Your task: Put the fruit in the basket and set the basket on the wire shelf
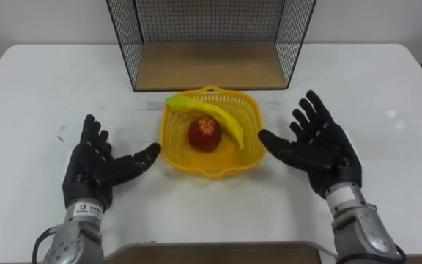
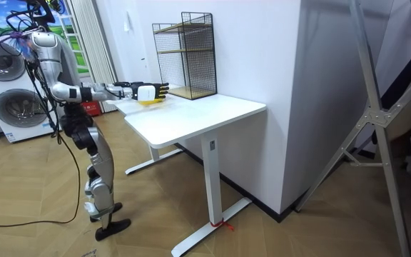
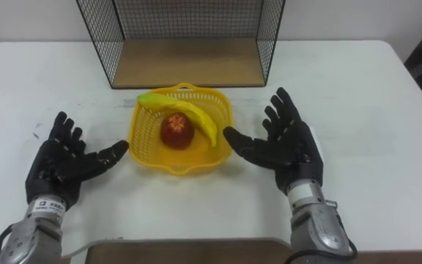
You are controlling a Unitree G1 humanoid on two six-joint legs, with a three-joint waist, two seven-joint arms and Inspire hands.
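Fruit lies inside the yellow basket, which stands on the white counter just in front of the wire shelf. From the head camera the details are plain: a red apple sits in the middle of the basket's floor, and a banana, greenish at its stem end, lies aslant across the basket from the far left rim down toward the right, beside the apple. The basket is a plastic lattice with a wavy rim and a small loop handle at its far edge. The left hand and right hand flank it, palms turned inward, fingers spread and straight, holding nothing. Each thumb reaches close to the rim; whether it touches cannot be told. The shelf shows here as black mesh walls round a wooden bottom board.

The room view adds the shelf's whole height, with a second board higher up, standing at the counter's back by the wall. The robot stands upright at the counter's end on the room view's left, both arms stretched forward, with washing machines behind it
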